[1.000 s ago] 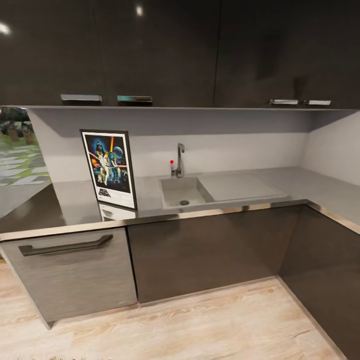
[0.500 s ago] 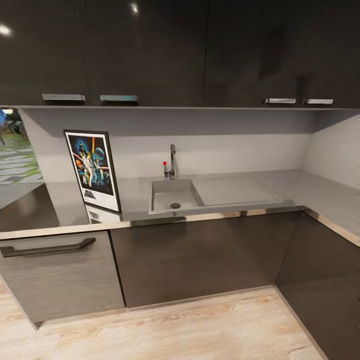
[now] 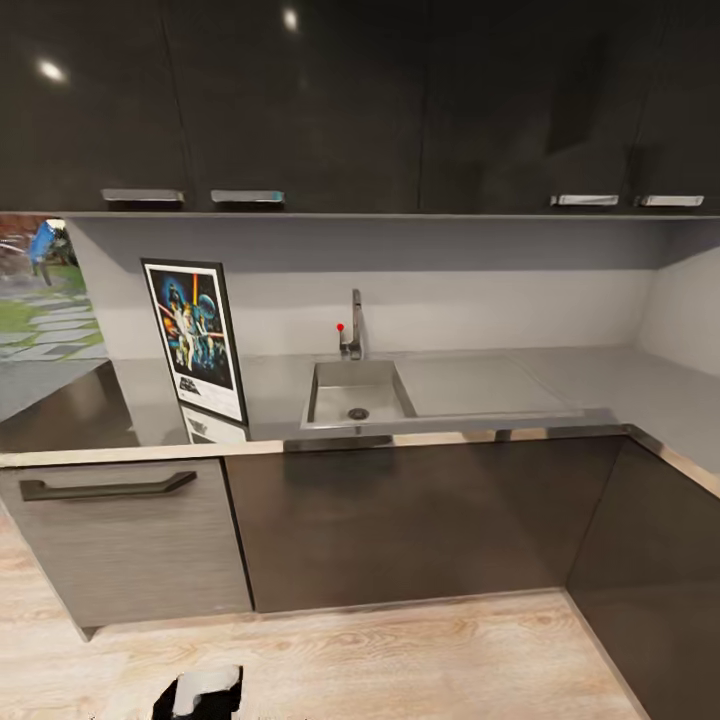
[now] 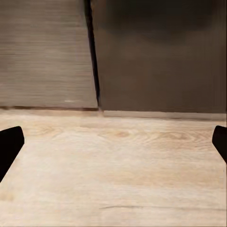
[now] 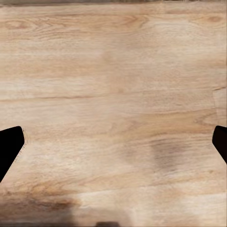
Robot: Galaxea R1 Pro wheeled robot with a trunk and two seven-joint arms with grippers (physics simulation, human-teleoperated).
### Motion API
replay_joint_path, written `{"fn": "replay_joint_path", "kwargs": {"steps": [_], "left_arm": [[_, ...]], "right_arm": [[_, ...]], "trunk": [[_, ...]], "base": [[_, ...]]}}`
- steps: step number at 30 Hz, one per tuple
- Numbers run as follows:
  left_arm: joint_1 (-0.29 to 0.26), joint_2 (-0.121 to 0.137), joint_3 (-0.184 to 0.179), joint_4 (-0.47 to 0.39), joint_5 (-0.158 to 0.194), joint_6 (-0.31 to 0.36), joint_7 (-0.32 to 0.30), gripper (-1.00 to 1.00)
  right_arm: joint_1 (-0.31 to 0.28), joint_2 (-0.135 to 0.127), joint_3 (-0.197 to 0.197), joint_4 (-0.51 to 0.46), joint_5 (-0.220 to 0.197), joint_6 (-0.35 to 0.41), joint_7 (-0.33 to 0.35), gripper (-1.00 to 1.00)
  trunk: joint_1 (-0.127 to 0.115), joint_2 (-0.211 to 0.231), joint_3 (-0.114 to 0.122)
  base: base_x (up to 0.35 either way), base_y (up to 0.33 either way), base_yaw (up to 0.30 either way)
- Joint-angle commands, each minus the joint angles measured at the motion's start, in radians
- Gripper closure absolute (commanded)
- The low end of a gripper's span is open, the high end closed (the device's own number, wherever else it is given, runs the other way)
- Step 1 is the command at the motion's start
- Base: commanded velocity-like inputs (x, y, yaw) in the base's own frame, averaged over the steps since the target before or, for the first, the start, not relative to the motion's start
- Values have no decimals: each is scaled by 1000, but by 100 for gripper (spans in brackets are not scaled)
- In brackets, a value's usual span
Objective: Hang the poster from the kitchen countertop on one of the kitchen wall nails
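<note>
- Left tool (image 4: 113,142) hangs low over the wood floor (image 4: 113,179), its two dark fingertips (image 4: 9,146) far apart at the edges of the wrist view, wide open with nothing between them; it faces the foot of the cabinets, where a lighter grained door (image 4: 45,52) meets a darker one (image 4: 161,52).
- Right tool (image 5: 113,142) points at the floor too, fingertips (image 5: 9,146) spread just as wide, holding nothing.
- In the head view, a black-and-white part of the robot (image 3: 200,692) shows at the bottom edge, above the floor.
- Next come the dark cabinet fronts; the left one is lighter grey with a long dark handle (image 3: 105,488).
- The tabletop (image 3: 500,420) runs across above them and turns a corner at the right.
- The poster (image 3: 195,338) stands upright on the tabletop's left part, set at an angle, its lower edge on the glossy surface and its reflection below it.
- Just right of the poster lies the sink (image 3: 357,392), with a drainboard beside it; the tap (image 3: 354,326) with a red-tipped lever stands behind the basin.
- Behind is a pale wall, then dark upper cabinets (image 3: 300,100) with metal handles.
- Far left, an outdoor scene shows.
</note>
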Motion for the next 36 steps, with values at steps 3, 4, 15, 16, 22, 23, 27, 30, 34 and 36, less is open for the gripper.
{"fn": "replay_joint_path", "kwargs": {"steps": [3, 4, 15, 16, 22, 23, 27, 30, 34, 36], "left_arm": [[0, -13, 6, -139, 19, 76, 56, -100], [0, -17, 6, -182, 23, 106, 70, -100], [-287, -147, -78, -517, 40, 497, 338, -100], [-335, -147, -92, -518, 40, 531, 347, -100], [-581, -147, -117, -507, 41, 656, 364, -100], [-605, -147, -118, -502, 41, 666, 364, -100], [-723, -147, -136, -433, 41, 702, 367, -100], [-765, -147, -210, -394, 43, 708, 368, -100], [-791, -147, -353, -371, 90, 709, 400, -100], [-793, -147, -367, -370, 117, 709, 404, -100]], "right_arm": [[0, 0, 0, 1, 1, -3, -1, -100], [0, 0, 1, 1, 1, -3, -1, -100], [0, -1, 0, 1, 0, -4, -1, -100], [0, -1, 1, 2, 1, -4, -1, -100], [0, -1, 0, 23, -1, -4, -1, -100], [0, -1, 0, 24, -1, -4, -1, -100], [0, -1, -2, 27, -1, -4, -1, -100], [0, -2, -4, 28, -1, -4, -1, -100], [0, -9, -7, 28, -1, -12, 0, -100], [0, -10, -7, 28, -1, -15, 1, -100]], "trunk": [[0, 0, -1], [0, 0, -1], [0, 0, -1], [0, 0, -1], [0, 0, -1], [0, 0, -1], [0, 0, -1], [0, 0, -1], [0, 0, -1], [0, 0, -1]], "base": [[0, -1, 288], [0, 0, 288], [0, 0, 289], [0, 0, 289], [0, 0, 289], [0, 0, 289], [0, 0, 289], [0, 0, 249], [0, 0, 38], [0, 0, 13]]}}
